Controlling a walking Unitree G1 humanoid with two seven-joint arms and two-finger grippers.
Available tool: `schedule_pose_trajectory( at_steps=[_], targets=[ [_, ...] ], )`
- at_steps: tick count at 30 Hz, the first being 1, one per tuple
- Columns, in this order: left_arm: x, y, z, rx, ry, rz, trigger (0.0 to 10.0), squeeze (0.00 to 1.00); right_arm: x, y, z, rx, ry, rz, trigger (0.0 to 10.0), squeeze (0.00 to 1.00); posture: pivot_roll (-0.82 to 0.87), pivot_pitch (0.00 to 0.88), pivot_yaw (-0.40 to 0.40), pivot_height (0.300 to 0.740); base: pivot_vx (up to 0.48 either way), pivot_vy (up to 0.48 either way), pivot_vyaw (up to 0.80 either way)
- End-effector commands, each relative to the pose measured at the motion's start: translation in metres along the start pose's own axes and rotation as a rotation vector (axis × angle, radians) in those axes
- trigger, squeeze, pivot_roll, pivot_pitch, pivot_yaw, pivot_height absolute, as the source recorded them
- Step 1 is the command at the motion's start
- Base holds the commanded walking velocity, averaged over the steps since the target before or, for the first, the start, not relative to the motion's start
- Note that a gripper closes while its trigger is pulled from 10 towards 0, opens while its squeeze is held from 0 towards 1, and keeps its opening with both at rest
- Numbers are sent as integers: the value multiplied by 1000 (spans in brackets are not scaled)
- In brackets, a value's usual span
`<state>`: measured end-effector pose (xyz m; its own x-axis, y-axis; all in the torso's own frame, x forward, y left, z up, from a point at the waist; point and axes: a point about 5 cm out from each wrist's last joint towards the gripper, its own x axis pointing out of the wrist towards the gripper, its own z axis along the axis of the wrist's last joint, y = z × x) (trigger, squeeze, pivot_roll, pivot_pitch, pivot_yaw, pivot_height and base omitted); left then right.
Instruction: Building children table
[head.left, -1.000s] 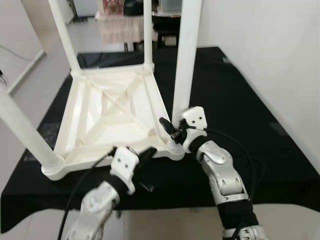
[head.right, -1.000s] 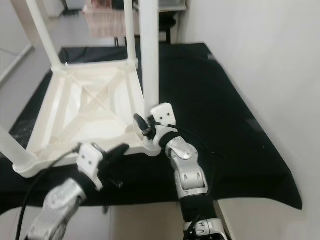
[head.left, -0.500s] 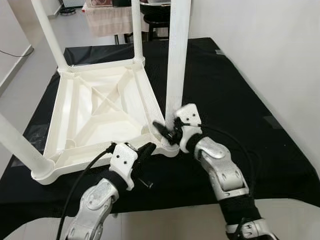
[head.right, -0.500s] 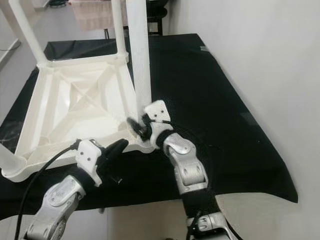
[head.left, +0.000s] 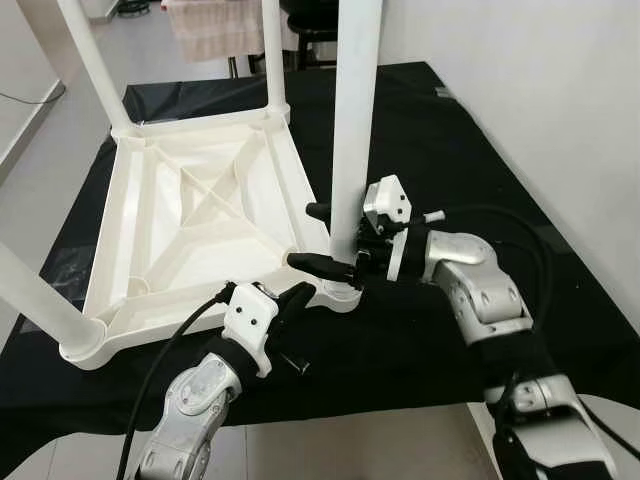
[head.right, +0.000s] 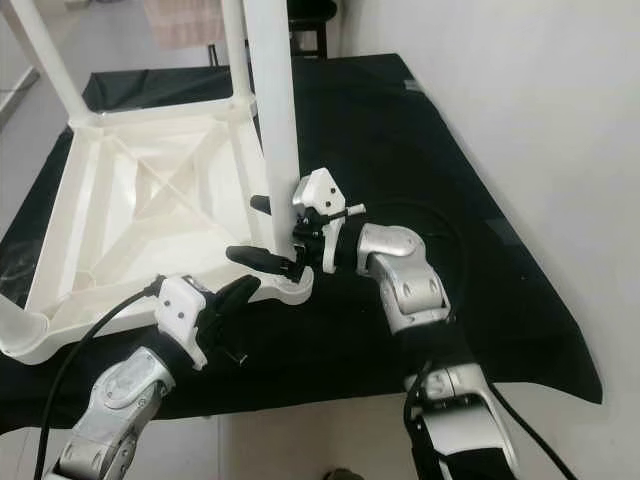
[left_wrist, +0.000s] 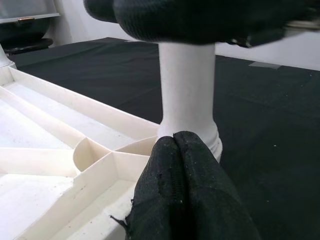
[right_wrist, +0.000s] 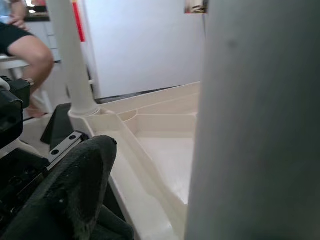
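Children's table (head.left: 190, 215), upturned: cream-white plastic throughout, with matching white legs (head.left: 352, 120); set on a plain black cloth (head.left: 470, 150) with no pattern. Left gripper (head.left: 290, 300) and right gripper (head.left: 330, 240): black fingers, white housings, on silver arms with black cables. Surroundings: white wall (head.left: 560, 90), pale grey floor (head.left: 40, 130), a dull pink cloth (head.left: 205, 25) hanging at the far end, a red strip on the wall in the right wrist view.
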<state>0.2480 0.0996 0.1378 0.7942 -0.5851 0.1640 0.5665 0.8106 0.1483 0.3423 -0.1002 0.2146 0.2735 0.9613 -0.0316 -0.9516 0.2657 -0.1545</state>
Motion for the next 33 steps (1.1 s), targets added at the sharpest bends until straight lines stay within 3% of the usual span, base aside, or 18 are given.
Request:
schedule_pose_trajectory(
  at_steps=[1, 2, 9, 11, 19, 21, 22, 23, 24, 25, 26, 27, 28, 33],
  targets=[
    [-2, -2, -3, 3, 14, -4, 10000, 0, 8, 2, -1, 8, -14, 49, 2745, 0, 35, 106, -22, 740, 0, 0, 0],
    [-2, -2, -3, 3, 14, -5, 10000, 0, 9, -1, -3, 14, -2, 40, 0, 0, 36, 107, -23, 740, 0, 0, 0],
    [-1, -3, -3, 3, 14, -7, 10000, 0, 7, -6, -12, 4, 42, 31, 0, 0, 37, 111, -26, 740, 0, 0, 0],
    [-1, -4, -3, 4, 14, -5, 10000, 0, -1, 0, -24, -15, 75, 23, 0, 0, 16, 114, -32, 740, 0, 0, 0],
    [-2, -3, -3, 1, 14, -6, 10000, 0, -14, 8, -32, -56, 111, -58, 0, 0, 3, 123, -23, 740, 0, 0, 0],
    [-3, -2, -3, 1, 14, -5, 10000, 0, -16, 16, -36, -50, 123, -154, 0, 0, 0, 127, -23, 740, 0, 0, 0],
    [-4, -2, -3, 1, 15, -5, 10000, 0, -13, 17, -43, -40, 158, -377, 0, 0, 3, 124, -25, 740, 0, 0, 0],
    [-4, -2, -3, 1, 15, -5, 10000, 0, -13, 17, -43, -40, 158, -377, 0, 0, 3, 124, -25, 740, 0, 0, 0],
    [-4, -1, -3, 2, 15, -5, 10000, 0, -13, 17, -48, -38, 185, -542, 0, 0, 3, 124, -24, 740, 0, 0, 0],
    [-5, -1, -3, 3, 16, -4, 10000, 0, -16, 21, -56, 62, 197, -804, 0, 0, -2, 125, -11, 740, 0, 0, 0],
    [-5, 0, -3, 3, 17, -6, 10000, 0, -7, 40, -60, 59, 233, -791, 0, 0, 3, 123, -8, 740, 0, 0, 0],
    [-5, 0, -3, 3, 17, -6, 10000, 0, -7, 40, -60, 59, 233, -791, 0, 0, 3, 123, -8, 740, 0, 0, 0],
    [-5, 0, -3, 3, 18, -7, 10000, 0, 1, 53, -62, 52, 247, -737, 0, 0, 3, 122, -6, 740, 0, 0, 0],
    [-5, 1, -5, -1, 22, -10, 10000, 0, 4, 39, -52, 41, 207, -748, 0, 0, 8, 106, -17, 740, 0, 0, 0]
  ],
)
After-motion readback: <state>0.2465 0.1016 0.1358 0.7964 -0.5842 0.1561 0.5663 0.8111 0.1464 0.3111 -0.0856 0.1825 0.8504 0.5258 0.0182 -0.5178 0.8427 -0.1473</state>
